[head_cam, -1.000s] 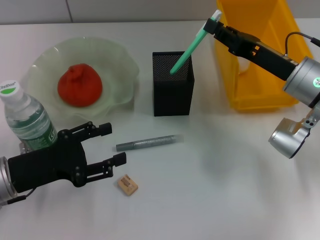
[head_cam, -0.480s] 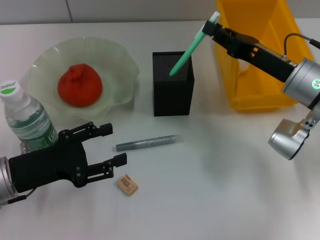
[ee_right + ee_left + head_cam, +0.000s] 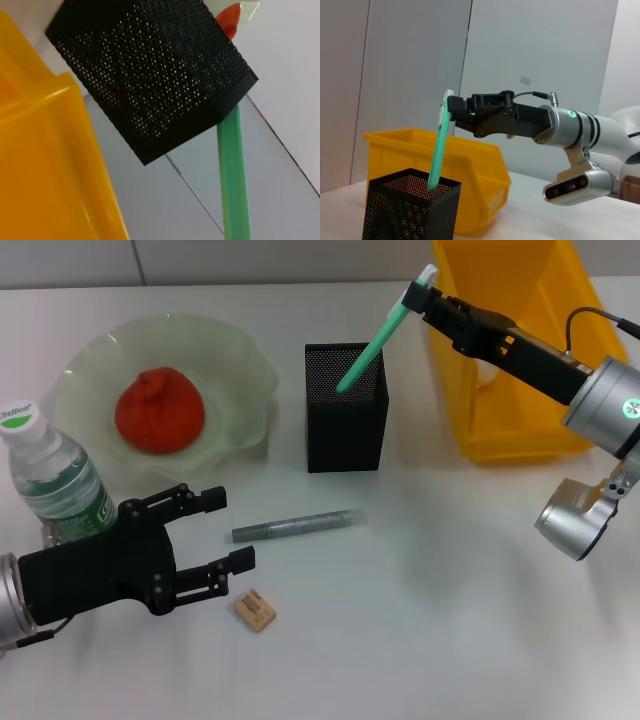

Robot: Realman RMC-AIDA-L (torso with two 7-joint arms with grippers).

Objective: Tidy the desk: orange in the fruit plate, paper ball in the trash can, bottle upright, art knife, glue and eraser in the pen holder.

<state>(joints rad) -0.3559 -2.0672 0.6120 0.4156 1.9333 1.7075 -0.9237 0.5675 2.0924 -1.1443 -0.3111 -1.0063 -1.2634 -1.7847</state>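
The right claw (image 3: 428,290) is raised above the desk (image 3: 450,620), between the pen holder (image 3: 346,422) and the trash can (image 3: 520,350). It pinches the top end of a green art knife (image 3: 375,340). The knife hangs tilted from the claw, and its lower tip is inside the open top of the pen holder, below the claw and toward the robot's left. In the left wrist view the right claw (image 3: 454,111) is seen pressed on the knife (image 3: 438,155) above the black mesh box (image 3: 410,210), with the yellow bin (image 3: 470,165) just behind it.

The left claw (image 3: 225,530) is low over the desk near the robot, with its fingers spread and nothing between them. The bottle (image 3: 55,480) stands upright just behind this claw, on its left side. The grey glue stick (image 3: 292,526) lies flat just beyond the fingertips. The eraser (image 3: 255,609) lies near the lower finger, a little closer to the robot. The orange (image 3: 160,412) sits in the fruit plate (image 3: 235,360), farther away from the left claw.
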